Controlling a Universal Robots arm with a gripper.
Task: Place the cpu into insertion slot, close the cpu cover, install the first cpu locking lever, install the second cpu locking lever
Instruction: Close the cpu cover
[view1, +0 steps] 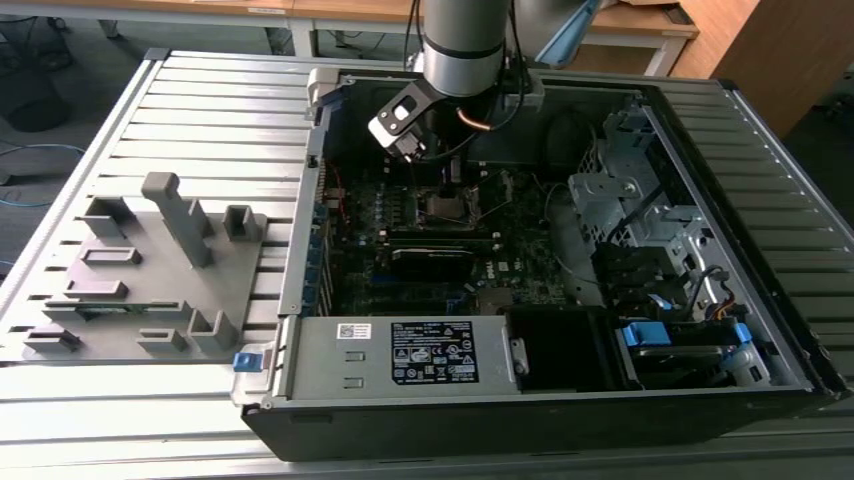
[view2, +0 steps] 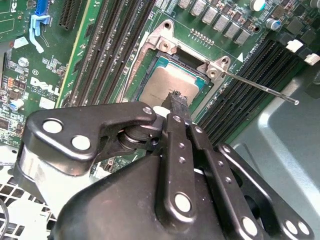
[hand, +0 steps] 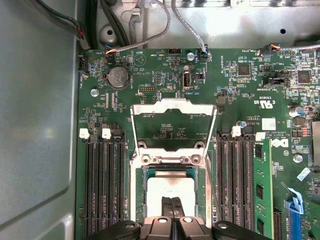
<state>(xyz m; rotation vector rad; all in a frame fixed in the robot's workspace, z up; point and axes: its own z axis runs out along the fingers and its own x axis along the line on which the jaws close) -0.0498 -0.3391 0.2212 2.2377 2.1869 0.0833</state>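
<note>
The cpu (hand: 160, 190) is seated in the insertion slot (hand: 136, 192), and the cpu cover (hand: 172, 104) is open. The tool (hand: 172, 201) is closed, empty, at the chip's top; only light, level pressure is advised.

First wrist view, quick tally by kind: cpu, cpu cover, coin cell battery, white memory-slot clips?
cpu: 1
cpu cover: 1
coin cell battery: 1
white memory-slot clips: 4
Total: 7
</note>
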